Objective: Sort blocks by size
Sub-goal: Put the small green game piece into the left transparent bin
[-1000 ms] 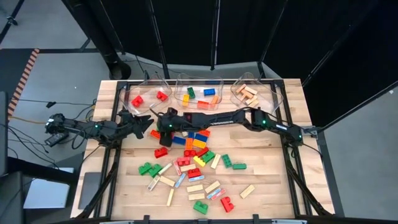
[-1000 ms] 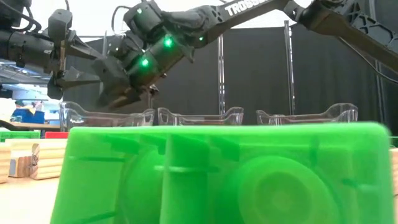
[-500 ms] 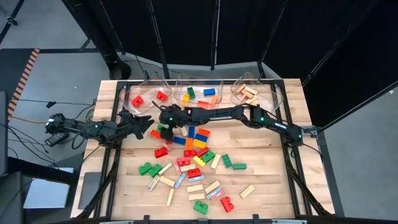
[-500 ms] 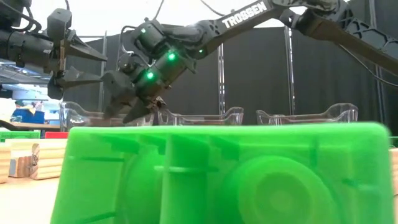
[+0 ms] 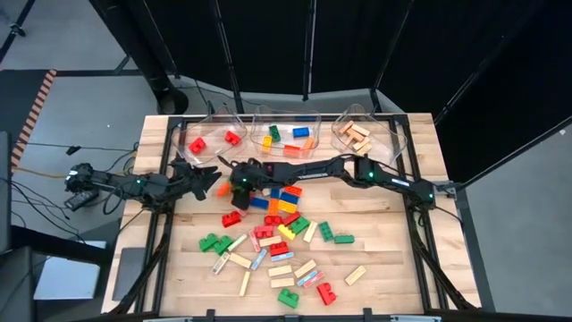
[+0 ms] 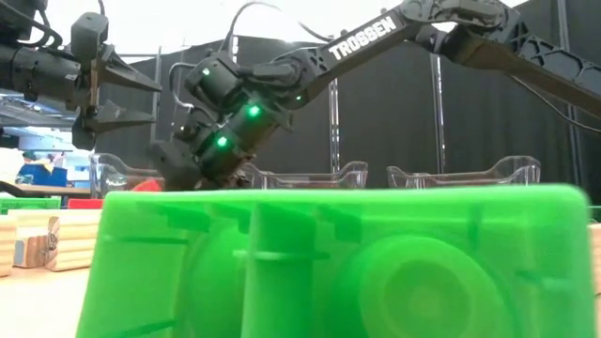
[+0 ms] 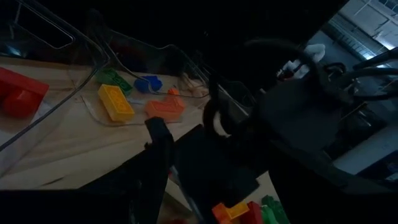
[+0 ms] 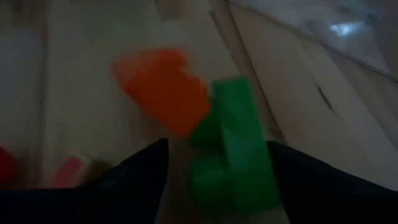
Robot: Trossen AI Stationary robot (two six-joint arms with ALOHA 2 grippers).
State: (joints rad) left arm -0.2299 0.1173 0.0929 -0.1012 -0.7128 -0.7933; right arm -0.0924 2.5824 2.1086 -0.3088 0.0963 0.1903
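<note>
Green and orange blocks (image 8: 205, 137) lay touching between the right gripper's (image 5: 238, 186) parted fingers, so closing might have pinched both or knocked one aside.

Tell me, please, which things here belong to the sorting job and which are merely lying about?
Job:
- loose blocks on the table
- three clear bins
- right tool, open over a green block and an orange one

Lying about:
- cables on the floor
- left tool, waiting open
</note>
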